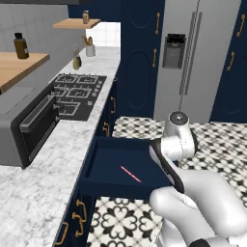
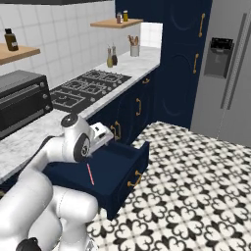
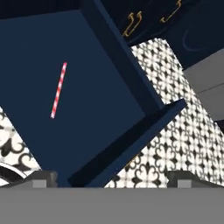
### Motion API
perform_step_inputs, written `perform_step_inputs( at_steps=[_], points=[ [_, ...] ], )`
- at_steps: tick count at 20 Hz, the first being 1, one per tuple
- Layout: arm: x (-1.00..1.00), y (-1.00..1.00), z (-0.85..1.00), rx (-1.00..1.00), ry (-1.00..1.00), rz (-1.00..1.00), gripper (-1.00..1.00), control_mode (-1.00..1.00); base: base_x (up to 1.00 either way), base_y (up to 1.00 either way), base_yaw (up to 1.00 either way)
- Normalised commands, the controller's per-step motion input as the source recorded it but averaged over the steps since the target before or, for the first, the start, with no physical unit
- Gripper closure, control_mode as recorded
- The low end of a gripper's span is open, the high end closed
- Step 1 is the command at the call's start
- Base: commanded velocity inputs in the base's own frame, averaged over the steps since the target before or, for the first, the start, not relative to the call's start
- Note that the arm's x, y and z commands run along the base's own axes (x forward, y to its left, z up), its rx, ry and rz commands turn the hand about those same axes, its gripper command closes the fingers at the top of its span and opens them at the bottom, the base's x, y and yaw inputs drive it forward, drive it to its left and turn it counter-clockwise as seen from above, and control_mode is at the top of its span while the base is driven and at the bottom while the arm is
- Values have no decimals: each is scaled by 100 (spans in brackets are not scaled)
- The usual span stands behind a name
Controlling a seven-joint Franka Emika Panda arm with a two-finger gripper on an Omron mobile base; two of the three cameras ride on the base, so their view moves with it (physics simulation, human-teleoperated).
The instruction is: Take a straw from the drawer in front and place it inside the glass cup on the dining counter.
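Even, flat rendered light — no glare; the drawer (image 1: 113,164) interior sits dark and shadowed; edges look slightly soft and pixelated, without lens distortion.

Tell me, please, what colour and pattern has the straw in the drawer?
The straw has red-pink and white stripes, seen best in the hand view.

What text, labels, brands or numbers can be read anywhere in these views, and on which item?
None can be read.
Brown bottle on the wooden shelf: no legible label.
Fridge dispenser: no brand or markings legible.
Oven: no readable dial marks or logo.
Straw in the drawer: red and white stripes, no lettering.
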Motion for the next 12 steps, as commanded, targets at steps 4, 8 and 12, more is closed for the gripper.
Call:
perform_step_inputs(
  at_steps=[4,8,12],
  points=[
    [22,11,-41,20,-2,-41,-100,-100,0,0,0],
    [31,25,-11,16,12,-25,-100,-100,0,0,0],
    [36,47,-16,7,14,-1,-100,-100,0,0,0]
  ],
)
